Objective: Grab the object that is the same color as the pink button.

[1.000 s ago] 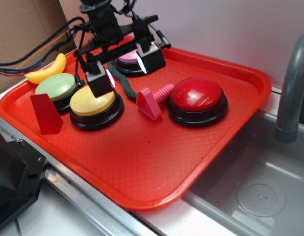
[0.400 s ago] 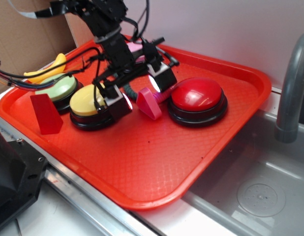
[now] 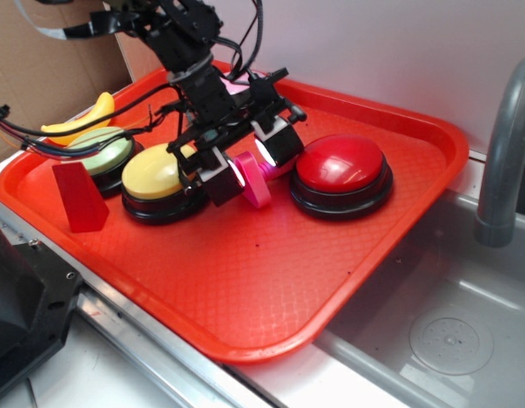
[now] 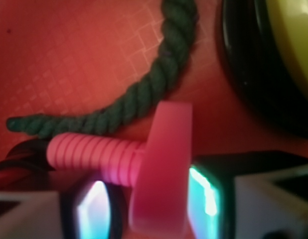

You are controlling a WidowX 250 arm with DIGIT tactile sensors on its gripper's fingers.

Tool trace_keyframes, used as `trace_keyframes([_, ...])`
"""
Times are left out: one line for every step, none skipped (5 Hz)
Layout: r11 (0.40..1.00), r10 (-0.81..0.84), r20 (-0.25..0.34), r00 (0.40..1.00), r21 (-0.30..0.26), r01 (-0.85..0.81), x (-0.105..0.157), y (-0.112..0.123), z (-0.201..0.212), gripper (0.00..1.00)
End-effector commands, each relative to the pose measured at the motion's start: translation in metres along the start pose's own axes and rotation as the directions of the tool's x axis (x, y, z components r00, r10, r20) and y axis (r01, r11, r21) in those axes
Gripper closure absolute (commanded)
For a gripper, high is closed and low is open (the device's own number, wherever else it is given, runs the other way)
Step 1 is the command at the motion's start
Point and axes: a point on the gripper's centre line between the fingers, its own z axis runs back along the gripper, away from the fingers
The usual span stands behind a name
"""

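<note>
The pink toy (image 3: 255,181) with a flat triangular head and ribbed shaft lies on the red tray (image 3: 245,289), between the yellow button (image 3: 156,174) and the red button (image 3: 341,163). My gripper (image 3: 248,166) is down over it and open, one finger on each side of the head. In the wrist view the toy's head (image 4: 161,164) stands between the two lit pads of my gripper (image 4: 151,209), close to the right pad, with a gap at the left pad. The pink button (image 3: 235,86) is mostly hidden behind the arm at the tray's back.
A dark green cord (image 4: 144,99) curves just beyond the toy. A green button (image 3: 97,146), a red wedge (image 3: 78,197) and a banana (image 3: 84,119) are on the left. A sink (image 3: 449,340) and faucet (image 3: 505,153) are on the right.
The gripper has moved from over the yellow button and back of the tray rightward and down. Its fingers now straddle the pink toy's head. The toy has turned a little.
</note>
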Motion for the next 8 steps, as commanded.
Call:
trace_keyframes([0.981, -0.19, 0.084, 0.978, -0.018, 0.192, 0.006, -0.011, 0.035, 1.0])
trace_keyframes([0.926, -0.372, 0.123, 0.92, 0.112, 0.36, -0.001, -0.018, 0.058, 1.0])
trace_keyframes([0.852, -0.511, 0.129, 0.85, 0.206, 0.481, -0.008, -0.018, 0.083, 1.0])
trace_keyframes([0.734, -0.626, 0.052, 0.778, 0.375, 0.566, -0.013, -0.015, 0.111, 1.0])
trace_keyframes([0.671, -0.695, -0.031, 0.719, 0.332, 0.663, -0.013, -0.006, 0.133, 1.0])
trace_keyframes([0.676, -0.698, 0.008, 0.716, 0.337, 0.656, -0.009, 0.009, 0.165, 1.0])
trace_keyframes([0.677, -0.715, 0.021, 0.698, 0.268, 0.685, -0.006, 0.014, 0.173, 1.0])
trace_keyframes([0.706, -0.686, 0.072, 0.724, 0.306, 0.639, -0.002, 0.015, 0.175, 1.0])
